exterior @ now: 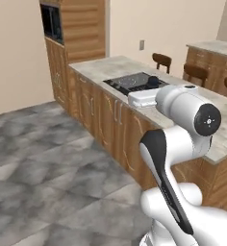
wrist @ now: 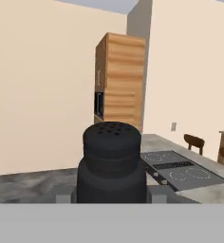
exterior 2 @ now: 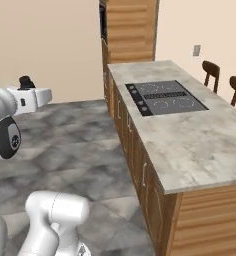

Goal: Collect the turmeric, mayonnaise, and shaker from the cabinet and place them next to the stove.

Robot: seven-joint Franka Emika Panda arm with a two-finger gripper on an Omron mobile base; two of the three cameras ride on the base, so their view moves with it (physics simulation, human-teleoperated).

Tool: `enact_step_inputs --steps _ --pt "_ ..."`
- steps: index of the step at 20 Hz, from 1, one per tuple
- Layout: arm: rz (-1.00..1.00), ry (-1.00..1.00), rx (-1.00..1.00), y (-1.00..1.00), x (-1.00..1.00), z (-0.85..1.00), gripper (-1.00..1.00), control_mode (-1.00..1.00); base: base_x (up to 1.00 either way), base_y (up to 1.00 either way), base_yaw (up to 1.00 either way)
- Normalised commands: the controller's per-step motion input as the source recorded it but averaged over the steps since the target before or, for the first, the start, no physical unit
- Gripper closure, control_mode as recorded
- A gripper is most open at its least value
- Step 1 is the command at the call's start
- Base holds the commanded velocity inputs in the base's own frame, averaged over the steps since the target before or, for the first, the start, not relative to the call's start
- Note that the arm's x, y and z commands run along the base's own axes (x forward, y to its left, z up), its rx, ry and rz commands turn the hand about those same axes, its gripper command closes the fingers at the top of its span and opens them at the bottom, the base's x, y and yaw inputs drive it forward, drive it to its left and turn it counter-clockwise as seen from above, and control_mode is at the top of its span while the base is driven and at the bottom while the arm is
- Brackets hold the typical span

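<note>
While the robot stands on the grey kitchen floor (exterior 2: 85, 150) beside a long island, its pincer (wrist: 111, 199) is pinching the shaker (wrist: 112, 161), a small all-black pot with a narrower, hole-dotted top. In the hand view the shaker sits upright and close, rising from between the pincer's tips, whose pale blocks press against its lower sides. It is held by its wider base, which probably keeps it steady and leaves the top free.

In the right base view, the shaker's dark top (exterior 2: 26, 82) pokes up above the white hand at the far left, out over the floor and well apart from the island. In the left base view, the hand lies in front of the island, with a small dark rounded shape just past it that may be the shaker.

The stove (exterior 2: 165, 97) is a flat dark cooktop with white burner rings and a row of knobs, set into the marble-patterned table (exterior 2: 190, 145). Bare table surface lies on both sides of it, so there is room to set the shaker down next to it. A tall wooden unit (exterior 2: 130, 30) stands at the island's far end, and dark chairs (exterior 2: 210, 70) wait along its far side.

Judging from this, the shaker is being carried towards the stove and has yet to be put down.
</note>
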Motion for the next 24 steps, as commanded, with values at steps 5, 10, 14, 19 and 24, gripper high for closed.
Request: enact_step_inputs --steps 5,10,14,19,24 --pt "0.0 0.0 0.0 0.0 0.0 0.0 1.0 1.0 0.58 0.75 -0.45" --pt "0.0 0.0 0.0 0.0 0.0 0.0 1.0 1.0 0.57 0.81 -0.42" --pt "0.0 0.0 0.0 0.0 0.0 0.0 1.0 1.0 0.61 0.85 -0.4" --pt "0.0 0.0 0.0 0.0 0.0 0.0 1.0 1.0 0.62 0.85 -0.4" --pt "0.0 0.0 0.0 0.0 0.0 0.0 1.0 1.0 0.62 0.85 -0.4"
